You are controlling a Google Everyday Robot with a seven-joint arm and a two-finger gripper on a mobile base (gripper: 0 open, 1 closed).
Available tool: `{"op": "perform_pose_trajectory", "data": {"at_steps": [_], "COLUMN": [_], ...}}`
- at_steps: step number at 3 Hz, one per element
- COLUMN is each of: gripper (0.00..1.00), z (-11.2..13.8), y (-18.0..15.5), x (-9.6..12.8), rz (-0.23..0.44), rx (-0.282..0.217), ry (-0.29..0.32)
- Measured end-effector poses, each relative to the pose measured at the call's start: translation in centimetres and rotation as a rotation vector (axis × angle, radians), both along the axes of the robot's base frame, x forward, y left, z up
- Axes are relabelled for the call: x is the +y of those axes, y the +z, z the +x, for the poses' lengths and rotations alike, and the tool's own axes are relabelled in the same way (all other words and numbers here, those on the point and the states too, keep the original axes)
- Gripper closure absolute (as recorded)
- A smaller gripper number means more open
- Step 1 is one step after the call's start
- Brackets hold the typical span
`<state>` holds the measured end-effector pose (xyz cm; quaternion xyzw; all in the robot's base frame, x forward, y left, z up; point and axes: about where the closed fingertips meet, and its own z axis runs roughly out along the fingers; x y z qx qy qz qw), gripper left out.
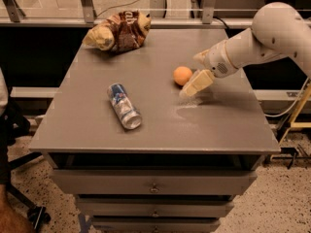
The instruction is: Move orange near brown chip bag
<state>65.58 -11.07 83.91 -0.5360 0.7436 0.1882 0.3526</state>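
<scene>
The orange (182,75) lies on the grey table (146,125), right of its middle. The brown chip bag (118,31), dark brown with pale yellow ends, lies crumpled at the table's far left corner, well away from the orange. My gripper (193,74) comes in from the right on a white arm and sits low over the table, right beside the orange's right side. It is open and holds nothing. One cream finger (196,83) slants down to the table just right of the orange.
A blue-and-silver drink can (124,106) lies on its side left of the middle of the table. Drawers are under the tabletop. A railing with metal posts (86,1) runs behind the table. A chair base (29,210) stands on the floor at left.
</scene>
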Motion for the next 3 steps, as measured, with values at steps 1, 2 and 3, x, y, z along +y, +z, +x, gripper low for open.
{"op": "perform_pose_trajectory", "data": {"at_steps": [1, 2, 3], "gripper": [0.18, 0.41, 0.64], "z": [0.4, 0.5, 0.5], "y": [0.1, 0.9, 1.5], "x": [0.7, 1.7, 2.2], "rz": [0.032, 0.065, 0.092], "rx": [-0.010, -0.030, -0.045], "ry": [0.010, 0.033, 0.043]}}
